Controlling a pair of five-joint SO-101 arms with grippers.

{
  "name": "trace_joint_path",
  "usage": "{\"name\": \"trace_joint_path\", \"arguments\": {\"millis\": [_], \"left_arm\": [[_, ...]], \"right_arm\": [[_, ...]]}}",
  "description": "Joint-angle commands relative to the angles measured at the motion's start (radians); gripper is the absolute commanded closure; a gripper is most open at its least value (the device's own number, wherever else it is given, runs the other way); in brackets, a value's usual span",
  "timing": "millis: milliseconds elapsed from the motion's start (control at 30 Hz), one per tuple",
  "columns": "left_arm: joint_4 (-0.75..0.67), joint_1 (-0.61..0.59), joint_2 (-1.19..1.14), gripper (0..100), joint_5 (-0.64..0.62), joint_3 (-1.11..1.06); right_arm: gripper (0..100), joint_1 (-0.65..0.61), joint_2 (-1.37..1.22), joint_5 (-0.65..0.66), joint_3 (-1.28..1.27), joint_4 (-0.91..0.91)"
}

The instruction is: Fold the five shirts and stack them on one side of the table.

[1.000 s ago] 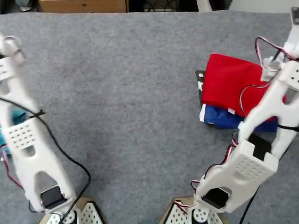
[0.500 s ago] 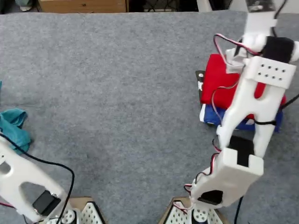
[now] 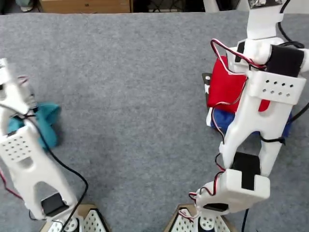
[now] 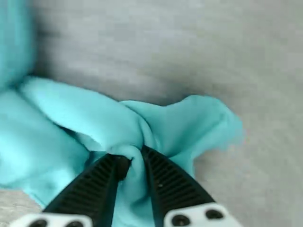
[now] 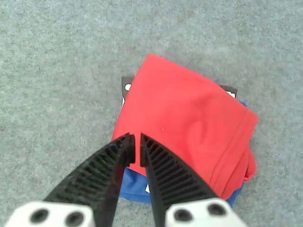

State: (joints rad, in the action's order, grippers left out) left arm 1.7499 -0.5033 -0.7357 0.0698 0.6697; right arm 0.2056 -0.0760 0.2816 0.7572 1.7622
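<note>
A crumpled teal shirt (image 3: 47, 123) lies at the table's left edge, partly under the left arm. My left gripper (image 4: 134, 161) is shut on a bunched fold of the teal shirt (image 4: 71, 123). On the right side a folded red shirt (image 3: 226, 86) tops a stack over a blue shirt (image 3: 223, 121), with a black one showing at the stack's edge. My right gripper (image 5: 135, 144) hangs above the red shirt (image 5: 184, 118), shut with nothing between its fingers. The right arm covers much of the stack in the high view.
The table is covered with grey felt (image 3: 130, 87). Both arm bases sit at the near edge. A wooden piece of furniture (image 3: 84, 6) stands beyond the far edge.
The left arm swung down and out, then came back in holding the teal shirt, dragging it rightward on the table. The right arm rose and shifted over the stack.
</note>
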Motion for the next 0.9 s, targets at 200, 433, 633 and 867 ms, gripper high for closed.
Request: {"name": "trace_joint_path", "arguments": {"millis": [200,433,633,867], "left_arm": [[-0.12,0.39,0.465,97,0.127,-0.564],[-0.146,0.608,0.872,97,0.315,-0.92],[-0.141,0.71,1.278,97,0.523,-1.162],[-0.149,0.615,1.685,78,0.523,-1.288]], "right_arm": [[97.0,-0.012,0.039,-0.003,-0.002,0.005],[96.9,-0.012,0.036,-0.002,-0.004,0.005],[96.9,-0.014,-0.022,-0.002,-0.002,0.003],[96.9,-0.21,-0.13,-0.002,-0.002,0.003]]}}
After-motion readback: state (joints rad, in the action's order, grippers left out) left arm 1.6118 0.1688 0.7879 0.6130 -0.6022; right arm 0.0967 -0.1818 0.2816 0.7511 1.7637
